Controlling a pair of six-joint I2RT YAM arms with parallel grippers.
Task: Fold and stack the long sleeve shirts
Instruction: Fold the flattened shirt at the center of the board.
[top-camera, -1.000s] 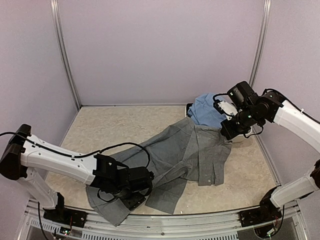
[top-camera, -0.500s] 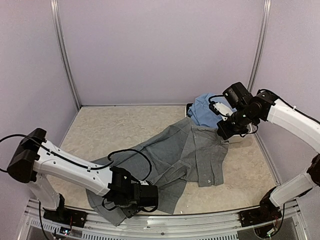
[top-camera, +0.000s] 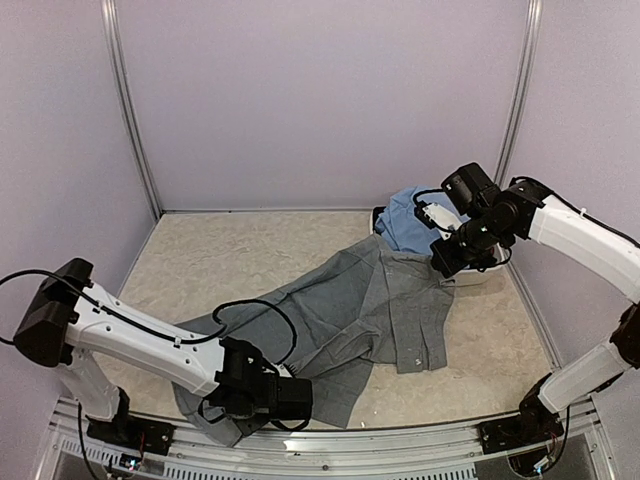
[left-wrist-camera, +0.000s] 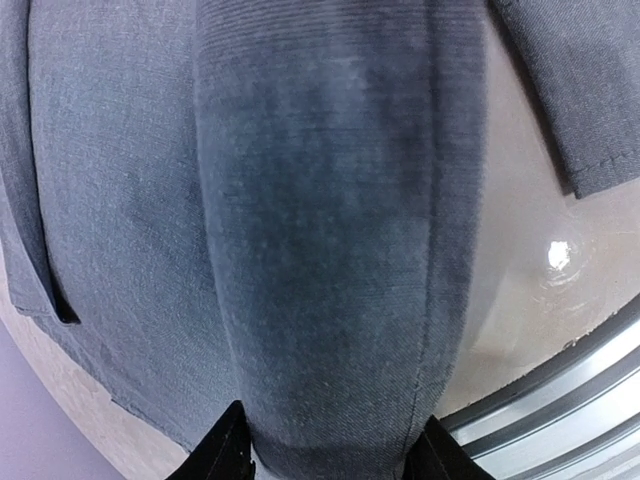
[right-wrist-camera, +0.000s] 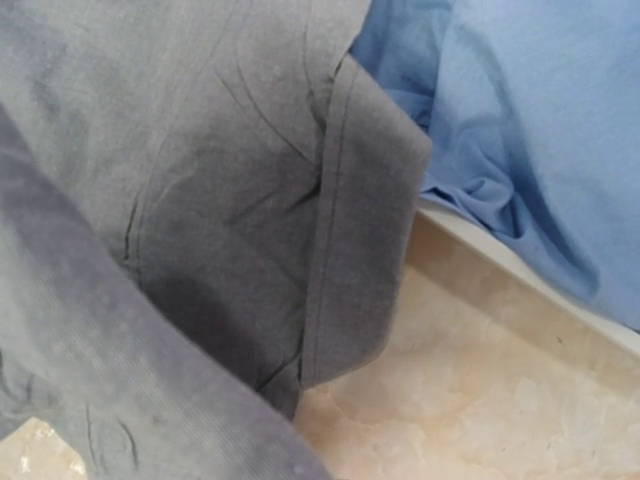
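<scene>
We see a slate grey shirt (top-camera: 370, 300), plain, with a fine woven grain and darker shading along its folds. At two o'clock from it is a light blue shirt (top-camera: 405, 225), also plain, above the white basin (right-wrist-camera: 530, 275) rim. The table (top-camera: 230, 255) is beige with paler marbled veins. The walls (top-camera: 320, 100) are pale lilac. The left arm (top-camera: 130, 335) and right arm (top-camera: 585, 235) are white with black joints.
</scene>
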